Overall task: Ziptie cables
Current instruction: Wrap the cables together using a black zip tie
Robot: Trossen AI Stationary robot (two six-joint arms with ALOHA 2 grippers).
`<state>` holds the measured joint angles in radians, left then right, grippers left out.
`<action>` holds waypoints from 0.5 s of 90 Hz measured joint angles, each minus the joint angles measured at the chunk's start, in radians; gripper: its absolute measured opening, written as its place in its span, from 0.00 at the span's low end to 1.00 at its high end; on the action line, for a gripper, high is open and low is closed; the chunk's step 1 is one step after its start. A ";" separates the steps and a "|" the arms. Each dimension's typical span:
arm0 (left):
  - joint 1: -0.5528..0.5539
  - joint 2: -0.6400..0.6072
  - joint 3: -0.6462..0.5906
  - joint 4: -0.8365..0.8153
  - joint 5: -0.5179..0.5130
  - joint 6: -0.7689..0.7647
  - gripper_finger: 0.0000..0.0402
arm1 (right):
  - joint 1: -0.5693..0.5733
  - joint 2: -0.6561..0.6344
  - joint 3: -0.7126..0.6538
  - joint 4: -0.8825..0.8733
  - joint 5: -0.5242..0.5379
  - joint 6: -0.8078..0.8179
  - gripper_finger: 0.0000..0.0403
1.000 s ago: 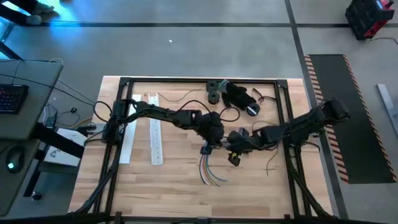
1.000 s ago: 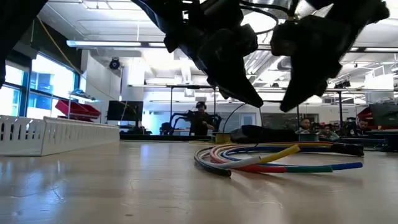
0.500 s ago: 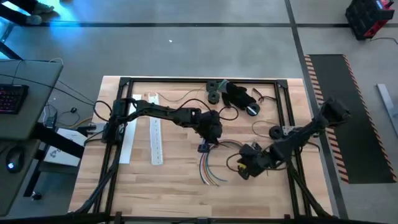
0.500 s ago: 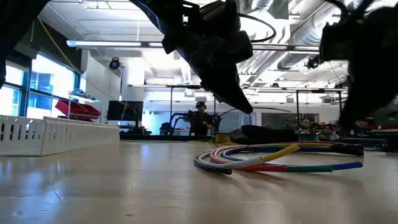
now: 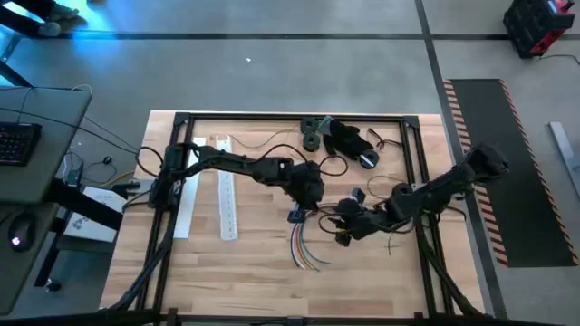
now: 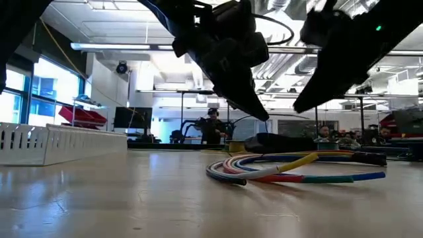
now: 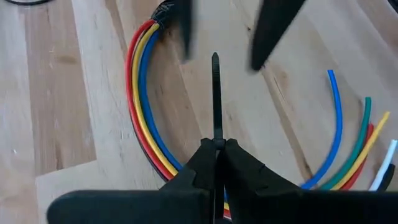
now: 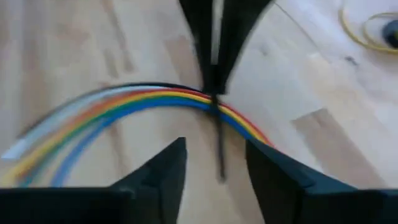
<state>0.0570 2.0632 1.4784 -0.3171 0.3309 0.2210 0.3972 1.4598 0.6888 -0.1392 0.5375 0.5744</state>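
Black ziptie (image 7: 216,93) pinched in left fingers (image 7: 214,163) above cables (image 7: 144,106); right fingers (image 8: 214,168), at three o'clock, open, empty; bundle not yet tied.

The cables (image 7: 144,106) run red, yellow, blue and black beside a black ziptie (image 7: 216,93).

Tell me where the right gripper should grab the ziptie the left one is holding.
Probably the free tip of the ziptie. The left gripper pinches its base, so the strap sticks out straight above the cables. The right gripper, open, faces it head-on; close across the flat strap.
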 joint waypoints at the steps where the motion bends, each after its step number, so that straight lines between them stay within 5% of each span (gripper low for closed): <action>1: 0.000 0.000 0.000 0.000 0.000 0.000 0.00 | -0.003 0.005 0.000 0.008 0.000 -0.005 0.43; 20: -0.005 0.000 0.000 0.000 0.000 -0.001 0.00 | -0.050 0.084 0.000 0.156 -0.052 -0.057 0.39; 45: -0.006 0.000 0.000 0.000 -0.001 0.000 0.00 | -0.077 0.120 0.000 0.173 -0.086 0.002 0.12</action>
<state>0.0513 2.0632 1.4784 -0.3172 0.3302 0.2209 0.3206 1.5795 0.6884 0.0334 0.4519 0.5766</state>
